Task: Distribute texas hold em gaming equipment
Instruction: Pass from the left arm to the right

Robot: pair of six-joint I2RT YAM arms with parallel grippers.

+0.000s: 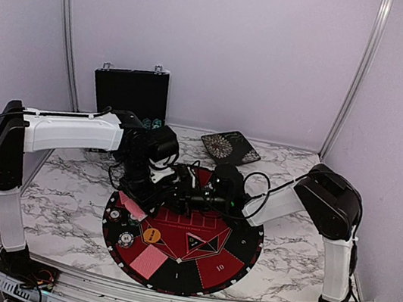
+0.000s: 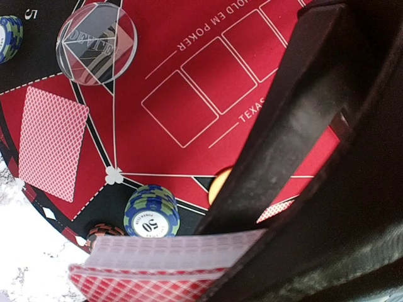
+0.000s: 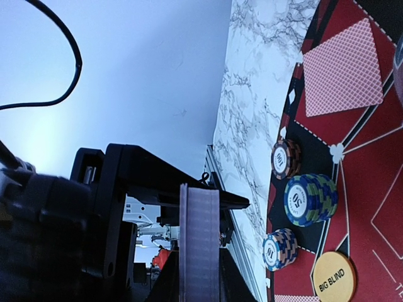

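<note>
On the marble table [image 1: 65,191], the round mat [image 1: 247,252] sits at the middle of the near edge, and both arms meet low over its far-left part. The left gripper [image 1: 158,194] appears clamped on the deck of red-backed cards [image 2: 157,270], which hangs above the mat's left side. The right gripper [image 1: 196,196] is right up against the deck, with its jaws clamped on it. I judge the deck to be light but treacherous, a loose pile of slick sheets that fans or shears under a skewed squeeze, so it is best held squarely across its long edges. A single dealt card [image 1: 147,263] near the mat's near-left rim is thin and bendy and lies flat. One is easier taken by a corner off the deck than lifted from the felt. The chip stack [image 3: 310,200] is stiff and dense but probably topples, so grip it across its ribbed rim, low down. The orange blind disc [image 3: 334,278] and the clear dealer button [image 2: 96,43] are hard, flat and smooth, with only their edges to pinch.
</note>
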